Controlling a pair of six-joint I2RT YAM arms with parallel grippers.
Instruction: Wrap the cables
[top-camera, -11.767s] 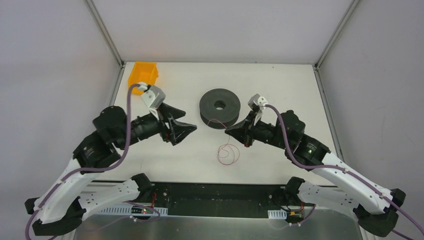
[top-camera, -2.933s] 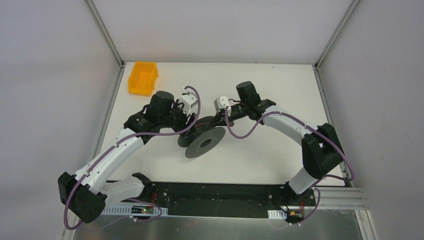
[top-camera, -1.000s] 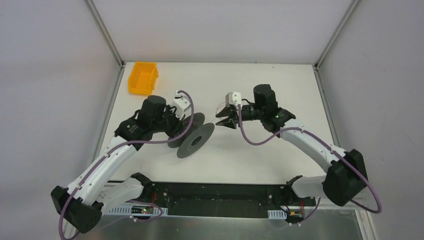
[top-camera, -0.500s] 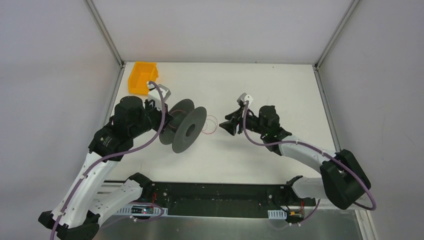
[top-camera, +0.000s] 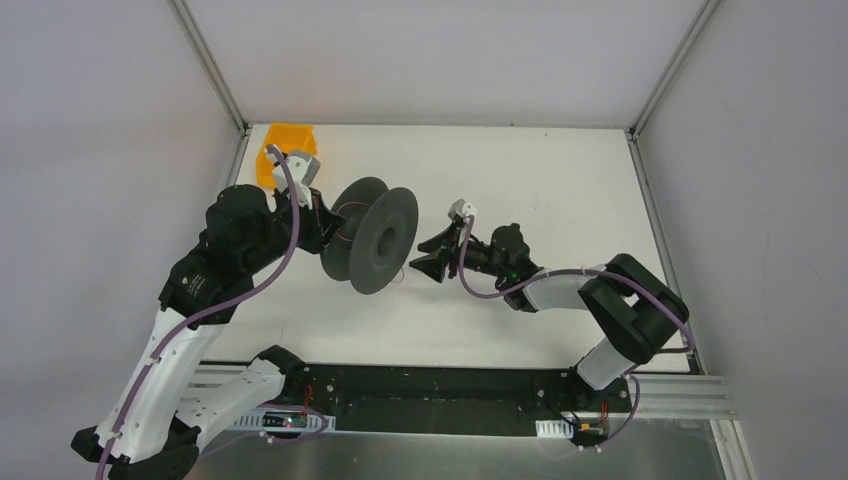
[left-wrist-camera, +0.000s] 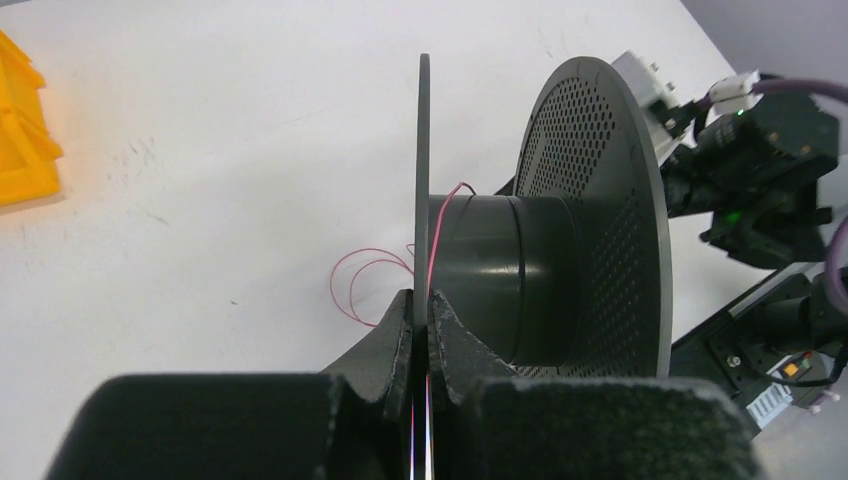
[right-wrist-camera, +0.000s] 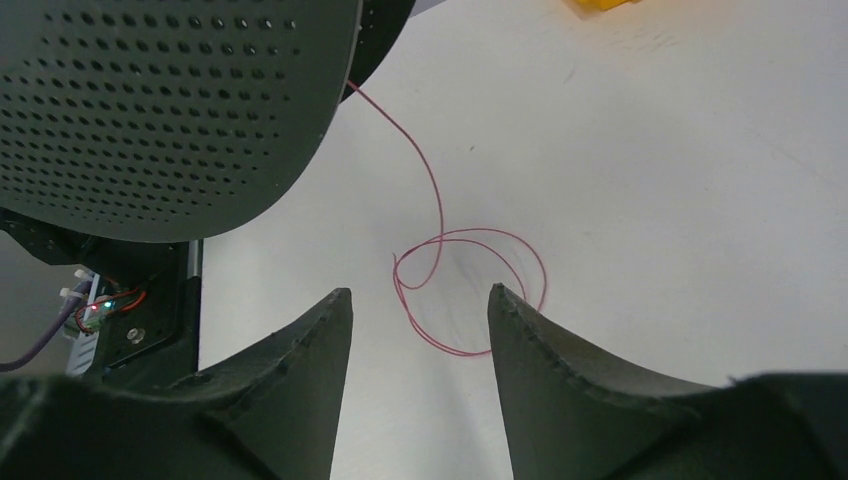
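Cable (right-wrist-camera: 441, 215) off sideways-axis spool (top-camera: 383, 240) — left end effector (left-wrist-camera: 421, 302) clamped on it, right end effector (right-wrist-camera: 420, 300) apart

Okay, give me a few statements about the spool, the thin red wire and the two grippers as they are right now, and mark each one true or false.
1. The left gripper is clamped on a flange of the spool. True.
2. The right gripper is shut on the red wire. False: it is open, and the wire's loops lie on the table ahead of it.
3. The spool lies flat on the table. False: the left gripper holds it on edge.
4. The red wire runs over the spool's core. True.
5. An orange bin stands at the table's far left corner. True.
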